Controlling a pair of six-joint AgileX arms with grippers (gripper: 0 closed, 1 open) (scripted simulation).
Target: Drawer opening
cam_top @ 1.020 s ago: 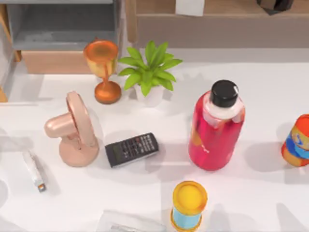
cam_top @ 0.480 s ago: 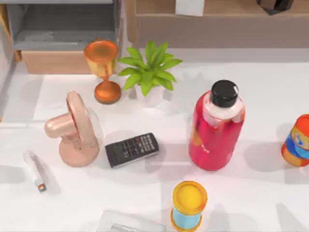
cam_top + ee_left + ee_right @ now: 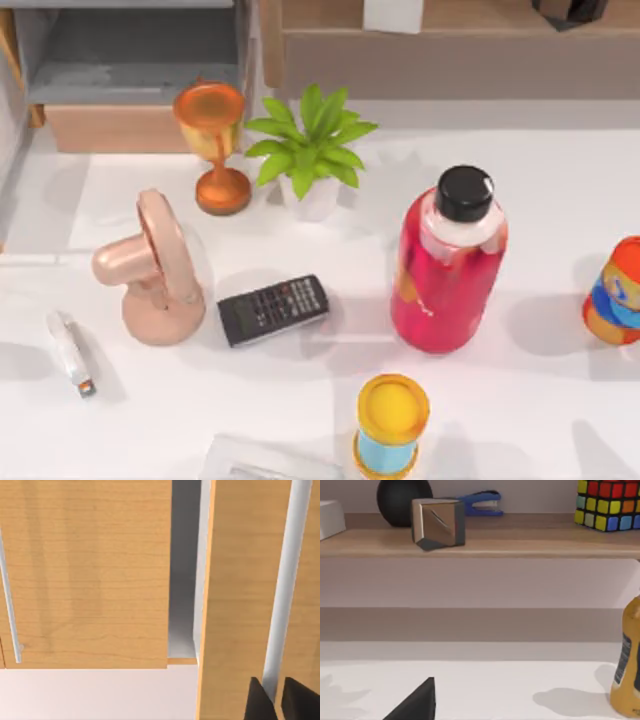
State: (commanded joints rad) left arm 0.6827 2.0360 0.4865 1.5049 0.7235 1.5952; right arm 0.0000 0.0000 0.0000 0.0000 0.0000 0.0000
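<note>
The left gripper (image 3: 272,700) pinches the pale bar handle (image 3: 285,590) of the drawer (image 3: 240,595), whose orange-tan face stands proud of the neighbouring cabinet front (image 3: 85,570), a grey gap (image 3: 185,565) between their edges. The drawer's edge sits at the top view's far left. The right gripper (image 3: 415,702) hangs above the white table (image 3: 510,690); its spread cannot be told.

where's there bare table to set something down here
Bare patches: right of the plant and above the red bottle; between that bottle and the can at the right edge. It is crowded around the fan, goblet and remote.
</note>
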